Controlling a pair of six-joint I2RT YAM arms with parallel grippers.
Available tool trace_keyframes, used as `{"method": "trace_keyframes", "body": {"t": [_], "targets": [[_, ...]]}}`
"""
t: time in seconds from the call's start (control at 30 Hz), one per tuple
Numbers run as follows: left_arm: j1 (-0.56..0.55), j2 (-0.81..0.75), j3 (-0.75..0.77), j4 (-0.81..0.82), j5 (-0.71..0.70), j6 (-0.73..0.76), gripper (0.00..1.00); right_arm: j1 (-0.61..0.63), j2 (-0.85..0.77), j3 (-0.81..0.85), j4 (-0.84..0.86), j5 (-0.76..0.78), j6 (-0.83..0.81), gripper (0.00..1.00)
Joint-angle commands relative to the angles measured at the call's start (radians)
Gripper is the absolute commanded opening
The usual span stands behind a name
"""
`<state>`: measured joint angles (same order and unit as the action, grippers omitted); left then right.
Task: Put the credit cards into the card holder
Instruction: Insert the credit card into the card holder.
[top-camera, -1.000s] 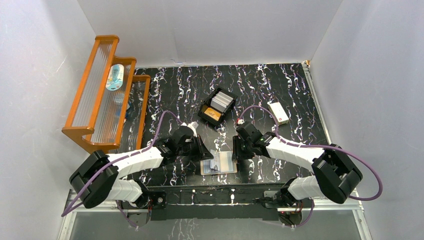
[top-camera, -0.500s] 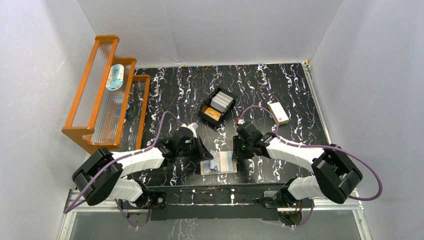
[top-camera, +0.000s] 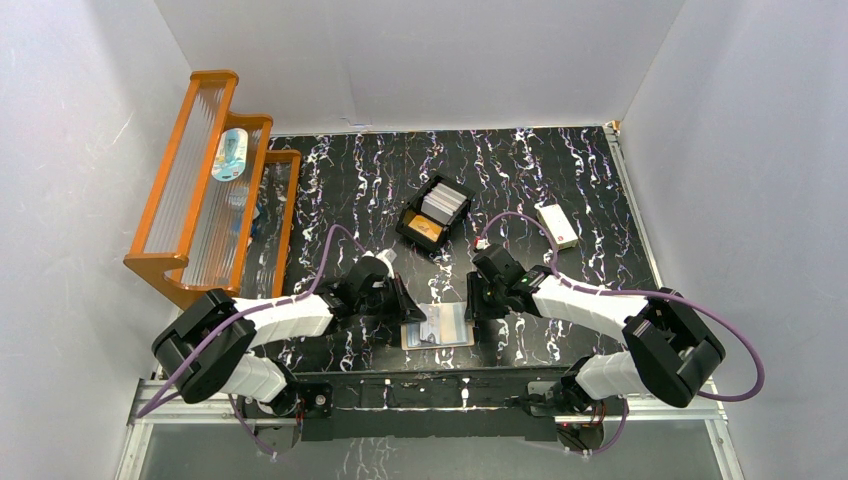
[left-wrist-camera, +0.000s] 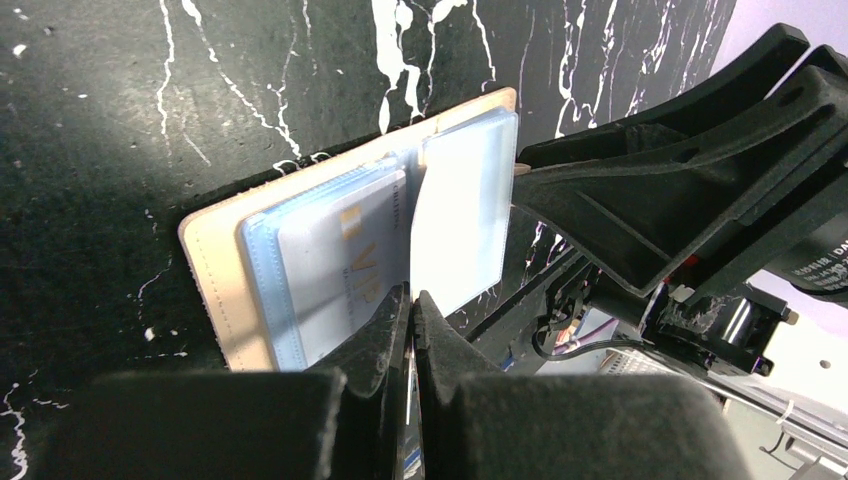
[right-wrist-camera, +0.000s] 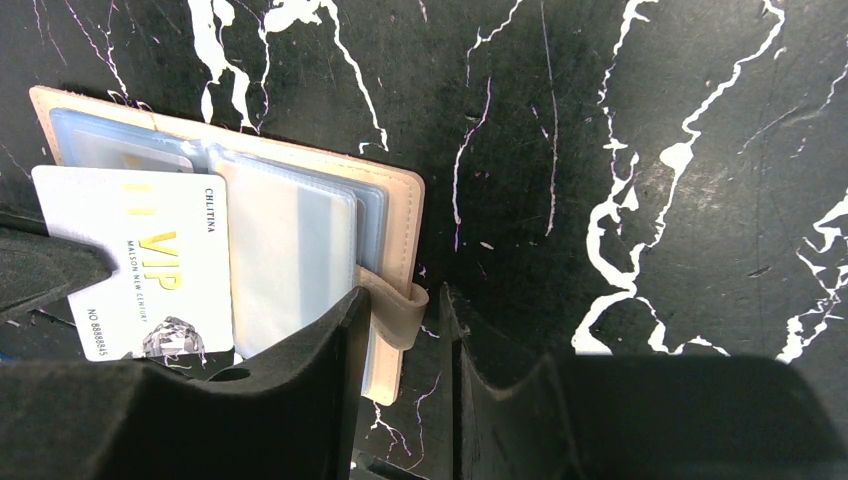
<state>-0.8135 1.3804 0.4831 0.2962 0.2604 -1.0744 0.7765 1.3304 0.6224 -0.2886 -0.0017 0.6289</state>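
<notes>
The tan card holder (top-camera: 462, 336) lies open near the table's front edge, its clear sleeves up. My left gripper (top-camera: 411, 312) is at its left side, shut on a whitish credit card with gold VIP print (right-wrist-camera: 140, 260). The card's far end lies over the holder's left sleeve (left-wrist-camera: 335, 265). In the left wrist view my left gripper (left-wrist-camera: 412, 300) shows a thin card edge between its fingers. My right gripper (right-wrist-camera: 402, 300) is narrowly open. Its jaws straddle the snap tab (right-wrist-camera: 400, 318) at the holder's right edge (right-wrist-camera: 400, 215), and its left finger rests on the right sleeve. It also shows in the top view (top-camera: 476, 304).
A black divided tray (top-camera: 408, 222) behind the holder contains whitish cards (top-camera: 445, 200) and an orange one (top-camera: 428, 229). A white box with a red mark (top-camera: 556, 226) lies at the right. An orange wooden rack (top-camera: 210, 190) stands at the left.
My left gripper has edged a little toward the holder with the card. The right arm has not moved.
</notes>
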Motion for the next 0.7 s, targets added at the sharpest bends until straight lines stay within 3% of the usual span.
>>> {"method": "trace_keyframes", "body": {"t": [0.0,0.2,0.5,0.67], "targets": [[0.005,-0.007,0.004,-0.096,-0.041,-0.023,0.0,0.001,-0.001,-0.014,0.006,0.017,0.011,0.39],[0.005,-0.065,0.015,-0.164,-0.086,-0.042,0.0,0.001,0.01,-0.02,0.018,0.011,0.011,0.39],[0.005,-0.017,-0.014,0.019,-0.001,-0.072,0.0,0.001,0.011,-0.026,0.023,0.007,0.012,0.39],[0.005,-0.056,-0.011,0.019,0.0,-0.065,0.0,0.001,0.004,-0.032,0.021,0.005,0.015,0.37]]}}
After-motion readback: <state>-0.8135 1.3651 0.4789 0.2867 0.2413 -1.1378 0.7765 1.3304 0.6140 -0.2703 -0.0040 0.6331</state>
